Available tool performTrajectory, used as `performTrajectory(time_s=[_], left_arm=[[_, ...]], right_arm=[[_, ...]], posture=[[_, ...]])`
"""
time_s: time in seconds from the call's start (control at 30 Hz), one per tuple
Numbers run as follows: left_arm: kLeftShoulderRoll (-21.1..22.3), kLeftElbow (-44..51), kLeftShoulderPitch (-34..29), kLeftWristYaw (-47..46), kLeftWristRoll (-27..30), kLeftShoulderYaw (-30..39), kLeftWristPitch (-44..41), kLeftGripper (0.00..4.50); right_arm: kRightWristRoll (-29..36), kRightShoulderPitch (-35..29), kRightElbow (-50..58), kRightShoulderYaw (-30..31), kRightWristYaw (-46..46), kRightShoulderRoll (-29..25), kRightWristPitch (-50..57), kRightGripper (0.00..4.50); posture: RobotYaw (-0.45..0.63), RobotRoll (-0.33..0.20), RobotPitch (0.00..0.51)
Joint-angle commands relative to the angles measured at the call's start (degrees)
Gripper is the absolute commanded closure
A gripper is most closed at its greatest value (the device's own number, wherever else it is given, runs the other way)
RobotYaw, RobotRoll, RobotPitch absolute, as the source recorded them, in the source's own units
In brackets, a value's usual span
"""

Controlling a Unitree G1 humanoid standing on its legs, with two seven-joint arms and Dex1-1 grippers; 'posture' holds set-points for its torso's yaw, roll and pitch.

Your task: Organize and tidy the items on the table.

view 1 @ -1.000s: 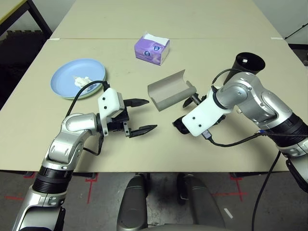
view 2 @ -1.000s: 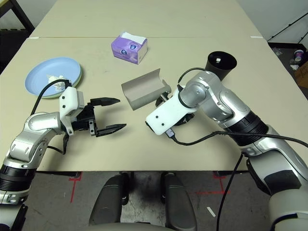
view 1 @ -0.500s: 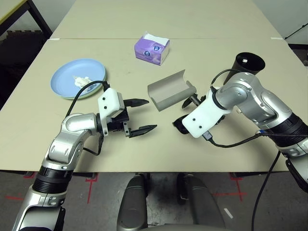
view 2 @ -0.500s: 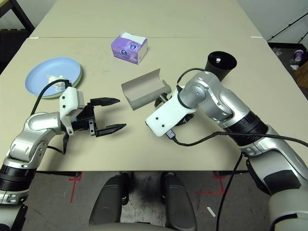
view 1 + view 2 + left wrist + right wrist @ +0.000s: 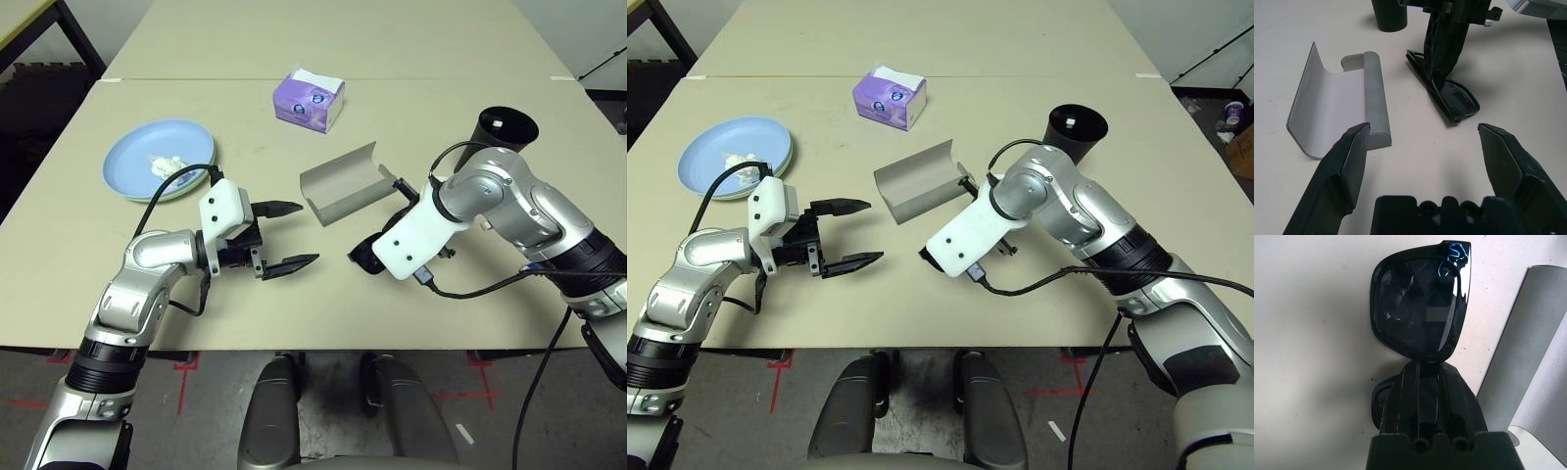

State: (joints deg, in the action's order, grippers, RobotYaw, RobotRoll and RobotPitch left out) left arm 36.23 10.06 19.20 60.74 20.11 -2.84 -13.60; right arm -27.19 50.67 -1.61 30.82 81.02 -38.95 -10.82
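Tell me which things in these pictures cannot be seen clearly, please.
- Sunglasses: head views, mostly behind the right gripper and its white wrist housing.
- Black cup: its base behind the right arm; contents too small.
- Lower plate: covered by the blue plate.

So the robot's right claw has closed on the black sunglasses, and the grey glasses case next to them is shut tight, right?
Not quite. The right gripper is indeed closed on the black sunglasses, but the grey glasses case beside them lies open, its pale inside showing. The left wrist view shows the open case best.
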Motion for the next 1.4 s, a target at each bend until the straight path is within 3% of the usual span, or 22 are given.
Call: performTrajectory(time_s=[0.03,0.27,0.63,1.07,1.4], left_arm=[[0.3,-0.8,0.0,0.5,-0.4,-0.8,0.5,0.00],[0.2,-1.2,0.3,0.6,-0.4,-1.1,0.5,0.00],[0.2,-2.2,0.5,1.3,-0.4,-1.1,1.2,0.00],[-0.5,-0.9,-1.9,-2.6,0.1,0.7,0.5,0.00],[-1.9,4.0,-2.8,-10.6,1.4,4.2,-2.6,0.00]], right_arm=[[0.5,0.4,-0.6,0.0,-0.2,-0.3,-0.9,4.09],[2.3,3.0,0.9,-1.2,2.0,-0.1,1.9,4.09],[10.9,8.3,5.9,-4.8,9.5,-2.8,10.9,4.09],[0.1,11.1,-9.8,-1.1,-6.4,5.0,3.2,4.09],[-2.7,13.9,-15.1,-1.0,-10.0,8.8,1.0,4.09]], posture=[[0.09,0.000,0.182],[0.08,0.000,0.176],[0.06,0.000,0.170],[0.08,0.000,0.170],[0.10,0.000,0.171]])
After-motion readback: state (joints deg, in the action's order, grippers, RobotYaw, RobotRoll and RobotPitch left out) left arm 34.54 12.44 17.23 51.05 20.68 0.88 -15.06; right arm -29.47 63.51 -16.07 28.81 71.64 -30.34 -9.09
